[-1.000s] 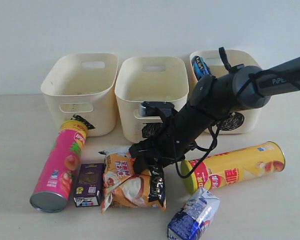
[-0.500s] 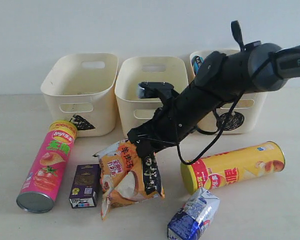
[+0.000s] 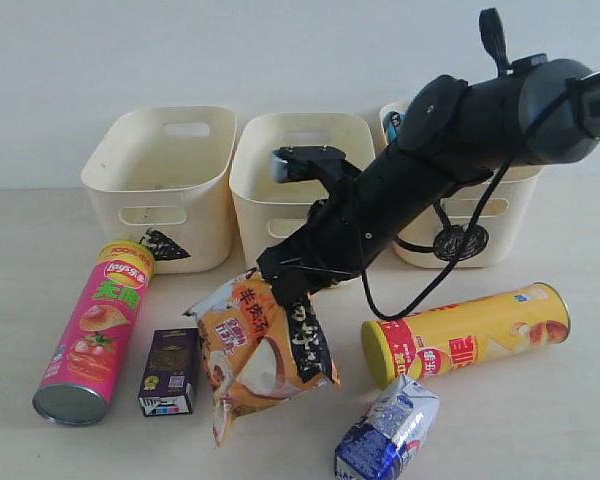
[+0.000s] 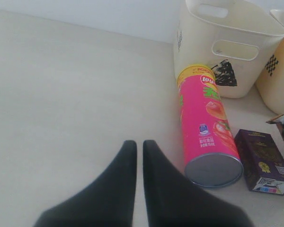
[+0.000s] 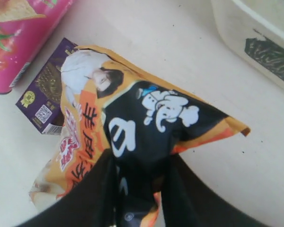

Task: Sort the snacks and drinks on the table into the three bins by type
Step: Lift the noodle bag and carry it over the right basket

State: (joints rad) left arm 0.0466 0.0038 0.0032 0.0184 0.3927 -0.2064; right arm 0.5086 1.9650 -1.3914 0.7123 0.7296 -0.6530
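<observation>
My right gripper is shut on the top edge of the orange-black packet, which hangs tilted just above the table, in front of the middle bin. The pink tube lies on its side at the left, and the purple carton lies beside it. The yellow tube lies at the right, with the blue-and-white soft pack in front of it. The blue-black packet stands in the right bin. My left gripper is shut on nothing over bare table.
The left bin carries a scribbled triangle, and the right bin a scribbled circle. My right arm hides the middle bin's mark in the exterior view. A pale wall stands behind the bins.
My right gripper has risen with the orange-black packet, lifting it off the table. A second ago the pink tube and purple carton shifted left; since then they have stayed put.
</observation>
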